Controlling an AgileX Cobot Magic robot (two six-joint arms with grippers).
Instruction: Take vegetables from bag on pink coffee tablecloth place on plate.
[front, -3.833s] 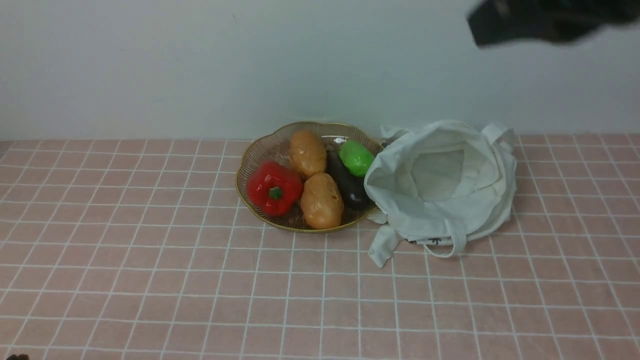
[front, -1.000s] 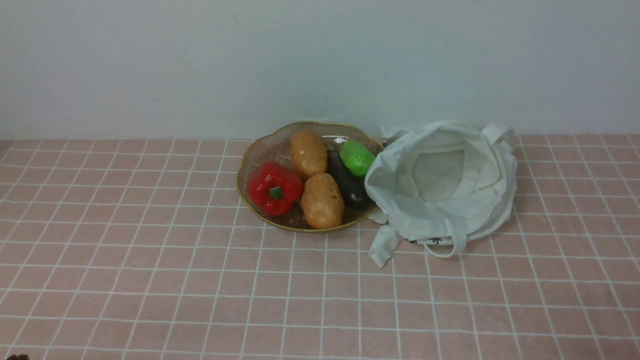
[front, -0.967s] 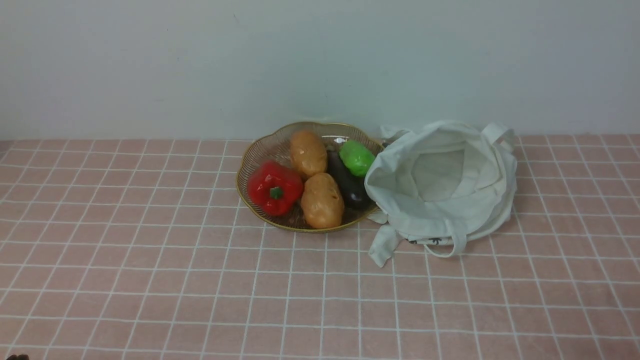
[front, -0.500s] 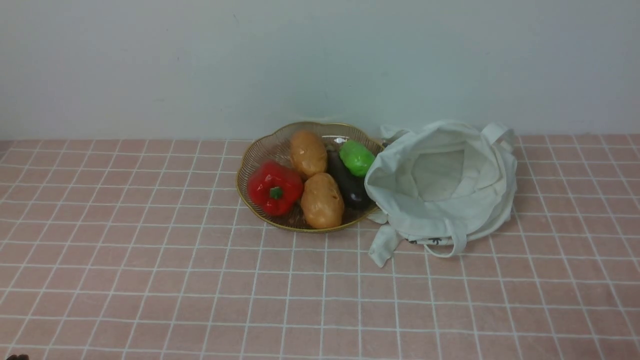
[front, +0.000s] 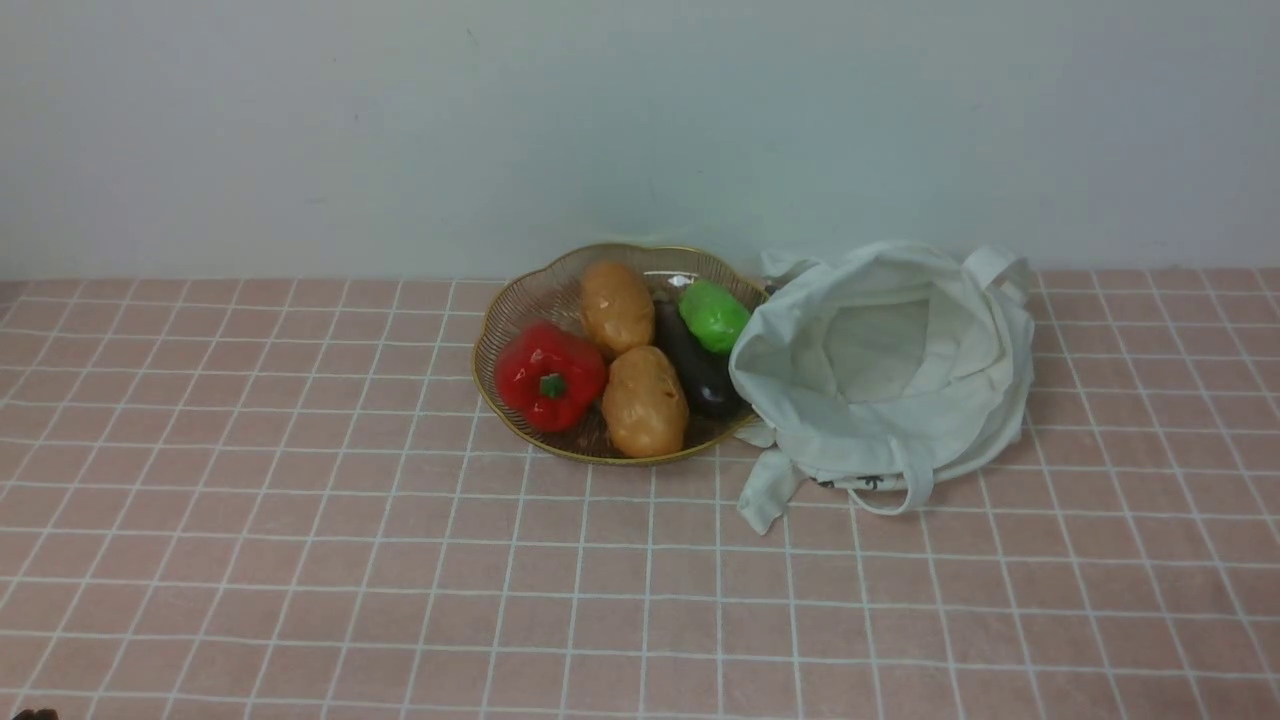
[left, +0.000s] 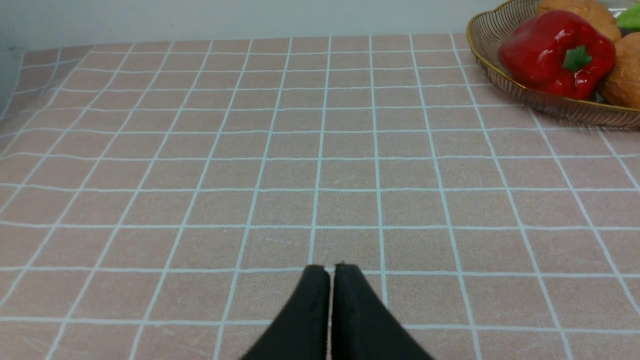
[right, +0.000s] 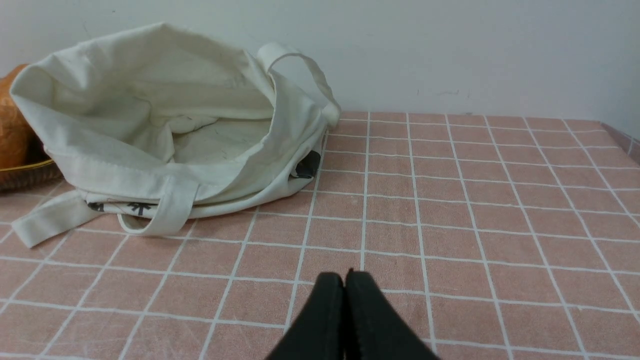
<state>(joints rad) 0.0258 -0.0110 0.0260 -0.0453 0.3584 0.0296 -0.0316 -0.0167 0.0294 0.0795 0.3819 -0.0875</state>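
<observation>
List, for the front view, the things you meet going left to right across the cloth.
red bell pepper → lower potato → green vegetable → white bag. The first three lie in the plate; all sit on the pink tablecloth.

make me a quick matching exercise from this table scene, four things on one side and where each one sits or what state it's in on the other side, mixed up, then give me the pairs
Things:
1. green vegetable
2. red bell pepper
3. bag
4. left gripper

States:
A. lies open on the cloth, nothing visible inside
B. at the plate's left side
C. fingers shut, holding nothing
D. at the plate's right rear, next to the bag

Pairs: 1-D, 2-B, 3-A, 4-C
</observation>
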